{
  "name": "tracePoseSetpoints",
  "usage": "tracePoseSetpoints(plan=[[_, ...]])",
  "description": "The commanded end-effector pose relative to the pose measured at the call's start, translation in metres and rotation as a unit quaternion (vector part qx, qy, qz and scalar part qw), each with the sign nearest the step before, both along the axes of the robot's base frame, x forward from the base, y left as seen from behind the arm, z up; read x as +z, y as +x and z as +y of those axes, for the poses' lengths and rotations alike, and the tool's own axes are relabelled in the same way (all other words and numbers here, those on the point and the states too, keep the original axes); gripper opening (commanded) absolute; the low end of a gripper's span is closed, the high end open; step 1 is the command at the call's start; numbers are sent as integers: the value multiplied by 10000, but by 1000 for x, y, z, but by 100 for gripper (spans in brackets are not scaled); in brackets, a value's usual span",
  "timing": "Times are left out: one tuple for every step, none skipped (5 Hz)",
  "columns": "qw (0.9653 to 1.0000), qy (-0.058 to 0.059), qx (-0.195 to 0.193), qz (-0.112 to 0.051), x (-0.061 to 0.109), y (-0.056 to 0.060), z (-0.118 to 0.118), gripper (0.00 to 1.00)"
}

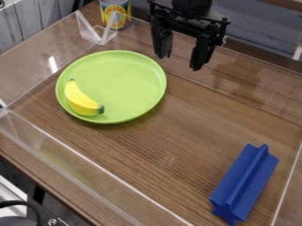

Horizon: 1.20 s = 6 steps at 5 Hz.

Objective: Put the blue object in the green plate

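The blue object (pixel 245 182), a royal-blue elongated block with a ridge along its length, lies on the table near the front right corner. The green plate (pixel 132 76) sits at the left centre of the table, with a yellow banana (pixel 80 99) resting on its left side. My gripper (pixel 181 52) hangs at the back of the table, just behind the plate's far right rim. Its black fingers point down and stand apart, with nothing between them. It is far from the blue object.
A yellow can (pixel 113 12) stands at the back left, beside a clear plastic piece (pixel 94 31). Clear low walls (pixel 26 134) border the wooden table along its front and left edges.
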<state>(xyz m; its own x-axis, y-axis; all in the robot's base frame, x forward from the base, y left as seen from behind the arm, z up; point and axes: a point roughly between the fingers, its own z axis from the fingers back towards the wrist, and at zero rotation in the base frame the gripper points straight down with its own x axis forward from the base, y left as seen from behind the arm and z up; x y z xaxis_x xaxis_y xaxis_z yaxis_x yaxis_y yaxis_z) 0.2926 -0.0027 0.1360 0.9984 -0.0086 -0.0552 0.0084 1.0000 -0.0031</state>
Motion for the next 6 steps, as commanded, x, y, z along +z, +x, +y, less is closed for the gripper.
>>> tracePoseSetpoints(plan=[[10000, -1, -36, 47, -4, -6, -8, 100], [9997, -16, -228, -63, -3, -24, -36, 100], [9986, -28, -459, -251, -1, -41, -66, 100], [9970, -50, -633, -452, 1, -52, -91, 100], [9955, -82, -755, -567, -1, -62, -110, 100], [9935, -94, -891, -696, -7, -68, -125, 100]])
